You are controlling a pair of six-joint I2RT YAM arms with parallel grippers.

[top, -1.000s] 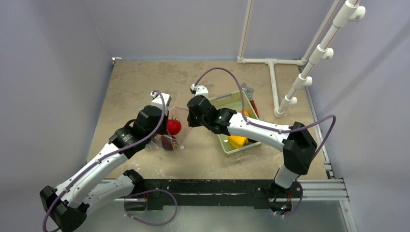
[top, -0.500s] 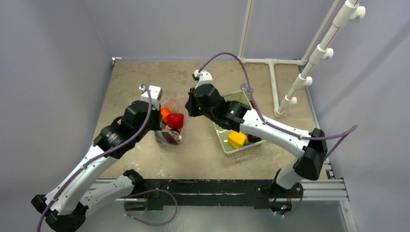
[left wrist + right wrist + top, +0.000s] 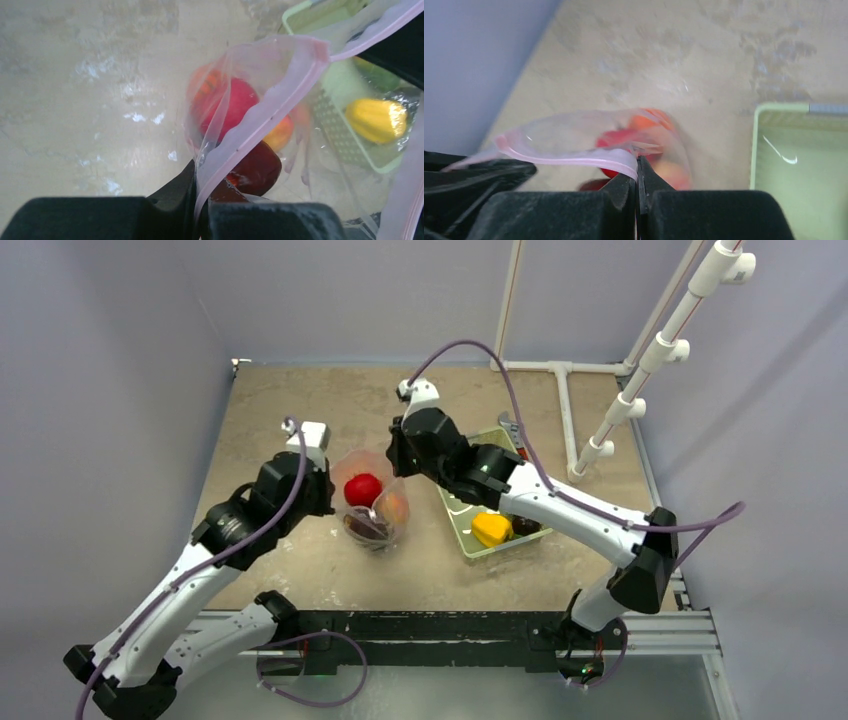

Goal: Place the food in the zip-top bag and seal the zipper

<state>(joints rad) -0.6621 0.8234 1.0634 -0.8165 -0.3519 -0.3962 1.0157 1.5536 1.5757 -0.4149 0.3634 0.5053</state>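
Both arms are on the zip-top bag [image 3: 372, 502], which hangs near the middle of the table [image 3: 270, 420], just left of the light green basket [image 3: 462, 540]. The left gripper [image 3: 200, 197] is clamped tight on the pink zipper [image 3: 265, 125] at the bag's left end. The right gripper [image 3: 638, 182] is pinched down on the strip's opposite end, and the mouth bows open between them. Inside are a red tomato [image 3: 362, 488], an orange-peach piece [image 3: 395, 507] and a dark plum [image 3: 368, 528] at the bottom. Whether the bag's base touches the table is hard to say. A yellow pepper [image 3: 491, 529] lies in the basket, toward the table's right edge.
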